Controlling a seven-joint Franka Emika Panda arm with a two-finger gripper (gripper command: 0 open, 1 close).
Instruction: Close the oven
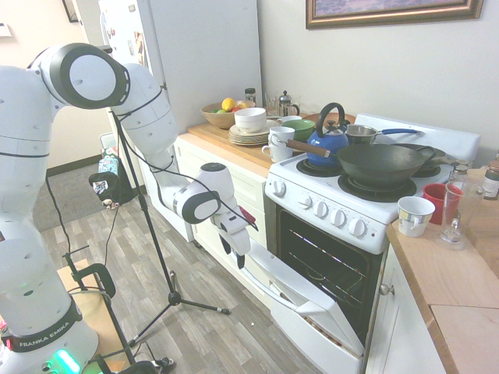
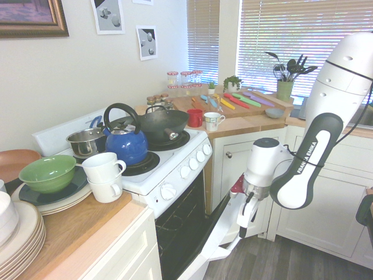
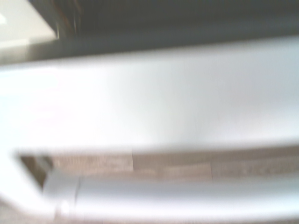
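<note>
My claw (image 1: 232, 254): fingers parted, tips apart, at the top edge of the oven door; whether the bar handle lies between them I cannot tell.
Oven (image 1: 374, 212): white range between two counters, door part-way down, dark interior showing.
Oven door (image 1: 318, 315): white, tilted outward, near side of the range.
Bar handle (image 3: 187, 198): white, along the door's outer face, blurred in my wrist view.
Racks (image 1: 323, 269): wire, inside.
Knobs (image 1: 320, 209): white row above the opening.
Stovetop, left in my first exterior view: blue kettle (image 1: 330, 140), upright.
Stovetop, near right: dark wok (image 1: 382, 165) on a burner.
Stovetop, far side: steel saucepan (image 2: 87, 142).
Left counter: stacked plates (image 1: 248, 136), white bowls (image 1: 250, 118), green bowl (image 2: 48, 174).
Right counter: red mug (image 1: 441, 201) beside a patterned mug (image 1: 415, 216).
</note>
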